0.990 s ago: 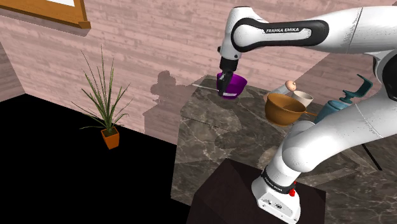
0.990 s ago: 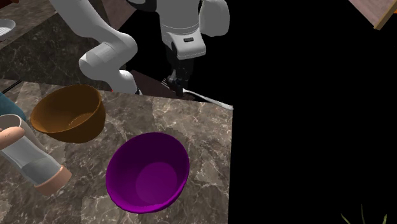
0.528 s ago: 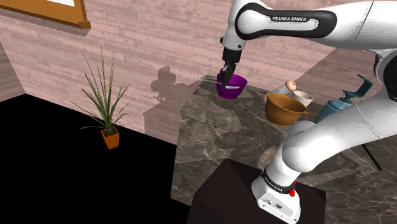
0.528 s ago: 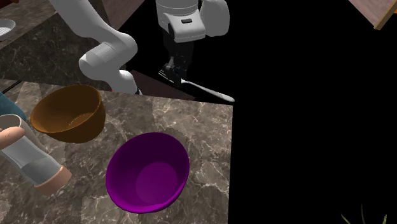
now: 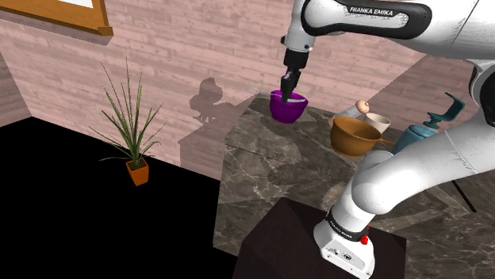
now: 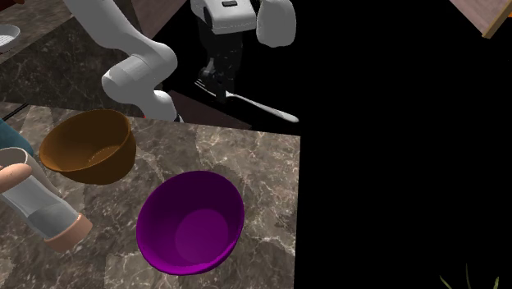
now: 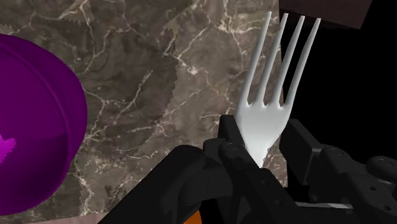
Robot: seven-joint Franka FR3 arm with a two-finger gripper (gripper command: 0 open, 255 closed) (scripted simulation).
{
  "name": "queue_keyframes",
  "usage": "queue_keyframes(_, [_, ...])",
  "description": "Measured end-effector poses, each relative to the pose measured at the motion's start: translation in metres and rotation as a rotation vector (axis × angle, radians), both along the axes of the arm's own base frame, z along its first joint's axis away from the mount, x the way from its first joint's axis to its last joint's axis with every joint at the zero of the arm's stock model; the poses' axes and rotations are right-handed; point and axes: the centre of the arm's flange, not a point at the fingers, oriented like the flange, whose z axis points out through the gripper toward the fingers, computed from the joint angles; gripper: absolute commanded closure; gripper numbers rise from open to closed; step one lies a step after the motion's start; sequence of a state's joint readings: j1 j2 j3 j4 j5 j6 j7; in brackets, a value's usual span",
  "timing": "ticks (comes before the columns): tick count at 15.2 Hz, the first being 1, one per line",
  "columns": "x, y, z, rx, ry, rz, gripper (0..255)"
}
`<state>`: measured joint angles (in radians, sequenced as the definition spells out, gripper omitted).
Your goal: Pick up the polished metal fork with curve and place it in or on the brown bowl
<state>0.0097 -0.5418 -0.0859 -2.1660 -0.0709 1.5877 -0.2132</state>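
1. Right now my pincer (image 7: 257, 149) is closed tight on the fork (image 7: 273, 83), gripping it at the neck where the handle meets the head.
2. The four pale metal tines stick out past the fingertips, over the edge of the dark marbled worktop (image 7: 146, 76).
3. From the second exterior view, the pincer (image 6: 217, 84) hangs in the air above the worktop (image 6: 262, 164), and the fork (image 6: 262, 107) handle juts sideways out of it over the black area.
4. In the shoulder view the pincer (image 5: 287, 83) points down and sits just above the purple bowl (image 5: 287, 109) in the picture. I cannot tell from that angle how far apart they really are.
5. The brown bowl (image 5: 354, 136) stands upright on the worktop (image 5: 270, 158), well apart from the pincer, toward the shoulder view's right of it.
6. In the second exterior view the brown bowl (image 6: 89, 148) lies below the pincer toward that view's left, with the purple bowl (image 6: 190, 222) nearer the camera.
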Motion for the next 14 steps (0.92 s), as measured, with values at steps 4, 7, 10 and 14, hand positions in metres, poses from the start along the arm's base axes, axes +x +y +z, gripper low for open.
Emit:
queue_keyframes(4, [-0.035, -0.034, 0.003, 0.000, 0.000, -0.001, 255])
queue_keyframes(7, [-0.069, -0.060, 0.004, 0.000, -0.001, -0.001, 255])
queue_keyframes(10, [-0.099, -0.086, 0.002, 0.000, 0.000, 0.000, 255])
queue_keyframes(14, [-0.140, -0.119, -0.001, 0.000, -0.001, 0.000, 255])
